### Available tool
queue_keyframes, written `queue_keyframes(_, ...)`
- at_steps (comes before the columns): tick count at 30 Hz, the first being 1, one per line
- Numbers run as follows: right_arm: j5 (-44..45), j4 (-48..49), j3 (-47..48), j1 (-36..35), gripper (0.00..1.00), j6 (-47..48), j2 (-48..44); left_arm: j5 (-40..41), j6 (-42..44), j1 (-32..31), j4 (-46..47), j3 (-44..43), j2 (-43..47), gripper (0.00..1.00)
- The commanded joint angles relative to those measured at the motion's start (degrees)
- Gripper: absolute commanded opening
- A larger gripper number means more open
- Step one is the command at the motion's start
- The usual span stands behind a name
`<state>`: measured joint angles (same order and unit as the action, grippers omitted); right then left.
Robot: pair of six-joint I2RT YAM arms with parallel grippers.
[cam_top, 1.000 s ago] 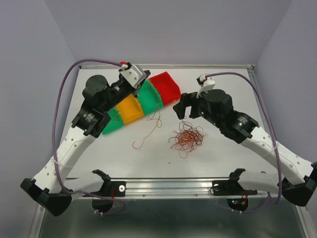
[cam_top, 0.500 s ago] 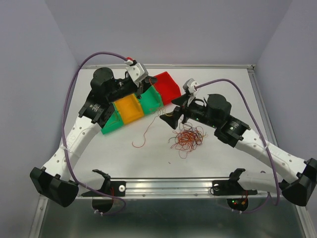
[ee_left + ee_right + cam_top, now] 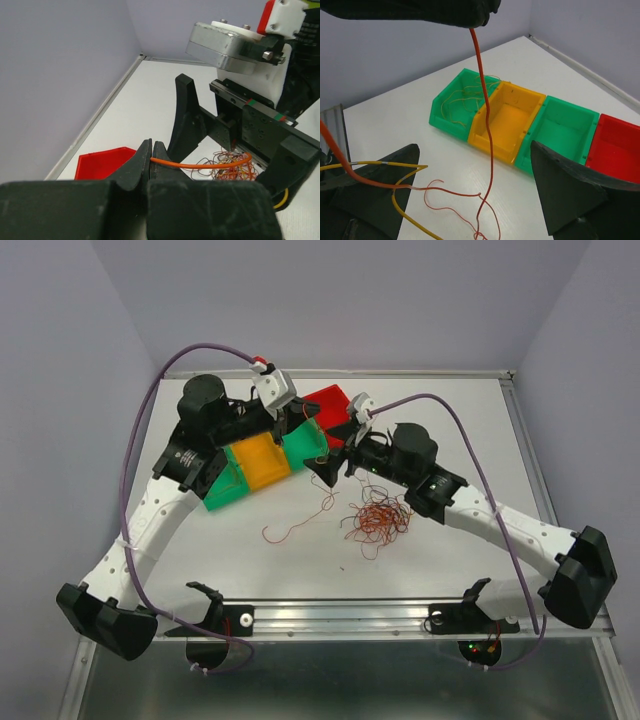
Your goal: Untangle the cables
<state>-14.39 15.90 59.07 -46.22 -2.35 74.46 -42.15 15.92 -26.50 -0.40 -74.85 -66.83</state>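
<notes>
A white worktop (image 3: 450, 430) is seen from above, where a row of bins (image 3: 510, 120) is partly hidden by both arms. The cables (image 3: 378, 518) lie tangled near its middle. The right fingers (image 3: 565, 175) are spread wide. The left fingers (image 3: 142, 160) are pinched on one orange strand (image 3: 482, 75), whose lower end is cut off at the right wrist view's edge.

Arching the left arm (image 3: 150, 515) up past the yellow bin (image 3: 262, 460), pinching the left gripper (image 3: 151, 150) tight on an orange cable (image 3: 200, 164) above and right of that bin. Stretching the right arm (image 3: 500, 525) toward the same bin, holding the right gripper (image 3: 475, 167) spread wide, facing the left one close by.
</notes>
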Motion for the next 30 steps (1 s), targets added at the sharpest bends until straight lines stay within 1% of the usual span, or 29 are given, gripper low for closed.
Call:
queue_keyframes(1,-1.77,7.21,-0.18,-0.28,0.94,3.48,1.30,-4.95,-1.77,0.22,-1.00,-4.34,2.76,0.00)
queue_keyframes(3,-3.26,7.56,-0.44,-0.19,0.84,3.67,2.00,-5.40,-2.12,0.14,-1.35,-4.87,3.46,0.00)
queue_keyframes(5,-4.06,7.57,-0.79,-0.19,0.72,3.67,2.53,-5.22,-2.30,0.22,-1.35,-5.13,3.90,0.00)
queue_keyframes(6,-4.50,7.83,-0.97,-0.19,0.55,3.67,2.88,-4.70,-2.39,0.22,-1.53,-5.39,4.33,0.00)
queue_keyframes(8,-5.91,8.18,-2.02,-0.10,0.28,3.93,3.24,-3.47,-1.86,0.13,-1.88,-5.83,4.86,0.00)
queue_keyframes(9,-6.61,9.05,-2.64,-0.19,0.05,3.76,3.15,-2.77,-1.77,0.22,-2.14,-6.18,5.04,0.00)
queue_keyframes(10,-6.96,9.49,-3.16,-0.19,0.01,3.76,2.98,-2.06,-1.60,0.22,-2.23,-6.45,5.30,0.00)
queue_keyframes(13,-8.28,11.78,-4.93,-0.01,0.00,2.53,2.01,2.85,-0.98,0.31,-1.71,-6.71,6.18,0.00)
queue_keyframes(14,-7.85,12.05,-4.93,0.07,0.00,2.53,1.66,6.69,-0.89,0.22,-0.57,-5.93,6.36,0.00)
queue_keyframes(16,-6.27,12.31,-4.40,0.16,0.01,0.25,1.13,11.10,-0.89,0.92,0.66,-4.61,5.75,0.00)
queue_keyframes(17,-6.17,12.31,-4.23,0.16,0.01,0.15,0.35,14.00,-1.33,1.80,2.58,-4.00,4.09,0.00)
queue_keyframes(19,-6.79,12.57,-4.14,0.16,0.01,-0.20,-0.62,14.38,-2.82,5.57,2.87,-4.07,1.19,0.00)
queue_keyframes(20,-7.31,12.84,-4.22,0.16,0.00,-0.55,-1.93,14.12,-3.44,6.89,3.04,-4.60,-1.96,0.00)
queue_keyframes(23,-8.90,13.45,-5.01,0.16,0.01,-1.16,-3.96,12.10,-5.11,11.19,3.30,-4.95,-8.11,0.00)
queue_keyframes(25,-9.25,13.54,-4.93,0.25,0.01,-1.69,-5.54,10.95,-5.20,12.08,2.87,-5.39,-11.03,0.00)
queue_keyframes(26,-9.42,13.63,-4.75,0.16,0.01,-1.78,-5.90,10.43,-4.68,12.26,2.08,-5.83,-13.91,0.00)
queue_keyframes(30,-8.20,15.29,-3.09,0.16,0.01,-2.13,-6.43,4.46,-5.02,12.18,-3.80,-8.29,-20.87,0.00)
